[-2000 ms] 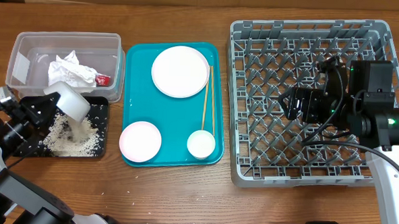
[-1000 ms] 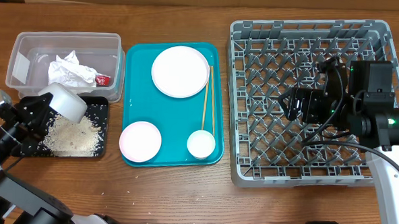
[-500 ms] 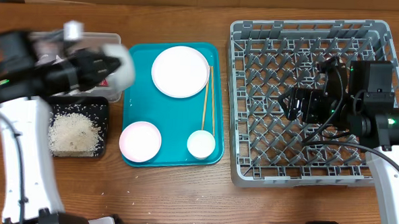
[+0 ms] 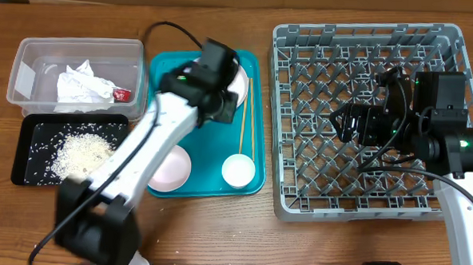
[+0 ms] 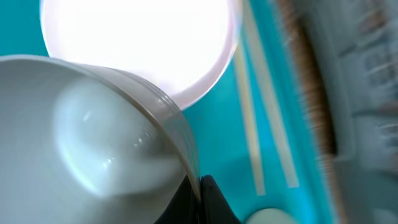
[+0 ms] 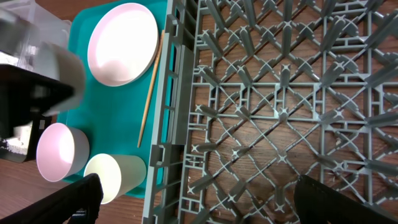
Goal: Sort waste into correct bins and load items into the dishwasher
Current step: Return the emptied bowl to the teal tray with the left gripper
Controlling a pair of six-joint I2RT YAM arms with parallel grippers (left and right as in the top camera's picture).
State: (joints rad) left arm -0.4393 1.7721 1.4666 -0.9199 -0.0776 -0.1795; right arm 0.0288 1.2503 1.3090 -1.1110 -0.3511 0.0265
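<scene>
Within the last second the left arm had swung away from the black tray (image 4: 27,171) and across to the teal tray (image 4: 207,159), taking the grey-green bowl (image 5: 93,143) with it. The rice scraps (image 4: 80,151) lay in the black tray, well to the left of the left fingers (image 5: 208,202). The bowl showed a clean inside in the wrist view, so the tipping looked done and the bowl was probably bound for the teal tray. The left fingers were pinched on the bowl's rim and held it clear of the desk (image 4: 216,227), above the white plate (image 5: 137,37). The chopsticks (image 4: 243,121) lay just beside them on the rack side. The right fingers (image 6: 81,196) had not moved. They were spread wide, empty, and hovering over the rack's pegs.
</scene>
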